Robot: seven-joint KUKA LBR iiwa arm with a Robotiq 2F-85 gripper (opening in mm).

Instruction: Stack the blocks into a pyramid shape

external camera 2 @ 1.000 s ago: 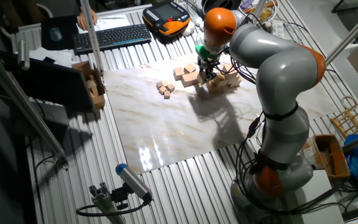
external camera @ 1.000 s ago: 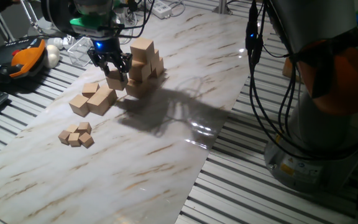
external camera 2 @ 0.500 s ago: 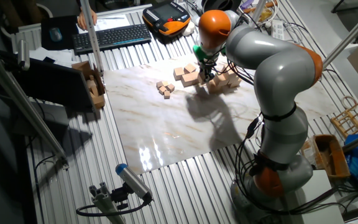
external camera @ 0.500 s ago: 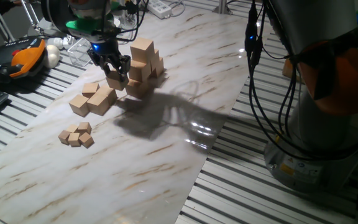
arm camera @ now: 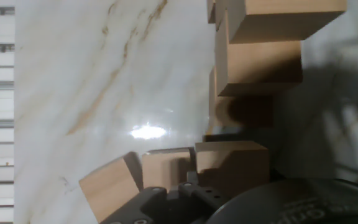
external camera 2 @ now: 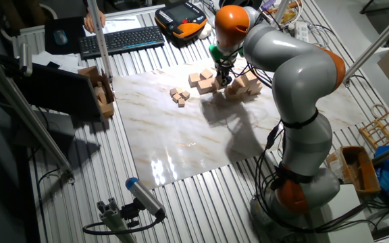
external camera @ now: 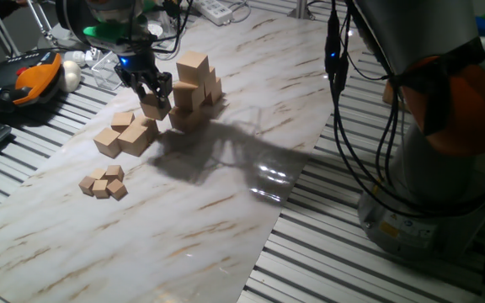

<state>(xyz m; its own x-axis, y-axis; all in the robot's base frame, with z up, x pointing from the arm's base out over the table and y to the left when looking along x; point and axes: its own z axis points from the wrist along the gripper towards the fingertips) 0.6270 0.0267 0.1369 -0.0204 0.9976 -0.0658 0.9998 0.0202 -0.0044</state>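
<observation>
— What stood on the marbled worktop [external camera: 226, 194]?
— A partial stack of blocks [external camera: 194, 88], with loose blocks [external camera: 126, 133] lying just left of it.
— And the gripper [external camera: 153, 99]?
— It hung beside the stack, jaws clenched on one block [external camera: 154, 108], lifted clear of the worktop.
— Anything smaller?
— A cluster of little cubes [external camera: 103, 183] nearer the front edge, apart from the rest.

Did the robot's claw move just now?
Barely. The claw, shut on a block, has drifted only a touch sideways, beside the stack, which stayed put.
</observation>
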